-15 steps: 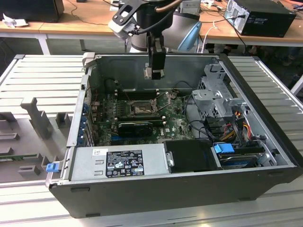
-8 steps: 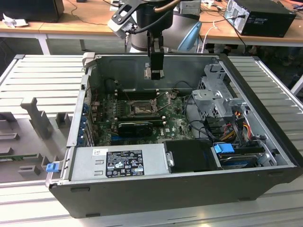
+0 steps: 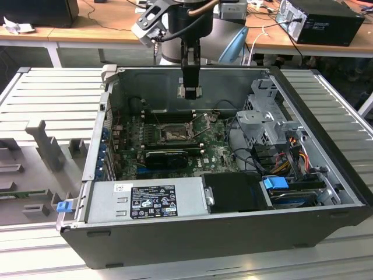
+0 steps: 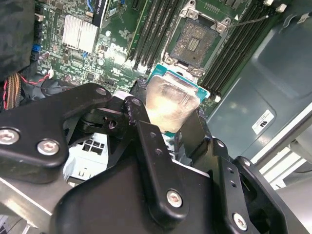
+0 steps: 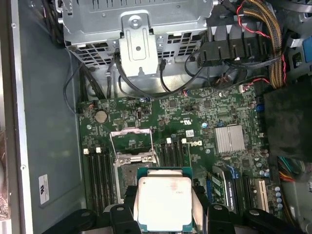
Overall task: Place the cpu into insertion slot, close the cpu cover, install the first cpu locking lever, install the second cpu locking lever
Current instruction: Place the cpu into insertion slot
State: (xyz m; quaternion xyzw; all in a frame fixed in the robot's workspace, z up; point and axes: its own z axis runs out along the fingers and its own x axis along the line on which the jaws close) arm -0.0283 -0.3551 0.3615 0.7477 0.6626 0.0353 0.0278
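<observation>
Task status: no step is complete. The end effector is clenched on the cpu, gripping it by opposite edges with the metal top facing the wrist cameras. In the exterior view the end effector hangs inside the open computer case, above the motherboard and apart from it. The insertion slot is open and unoccupied; its dark contact field is exposed in both wrist views, so the cpu is judged to be in transit and not yet seated. The cpu cover is swung back off the insertion slot, so closing it is outstanding. In the second wrist view one thin locking lever stands clear of the socket frame, unlatched; the second lever cannot be made out with certainty. Both lever steps are outstanding. Inventory:

- one cpu
- one insertion slot
- one cpu cover
- one end effector
- one locking lever positively identified

Other items:

- one finned silver heatsink
- one coin cell
- one metal drive cage
- one power supply along the near case wall

Long black memory slots flank the insertion slot on two sides; their number is not counted here.
</observation>
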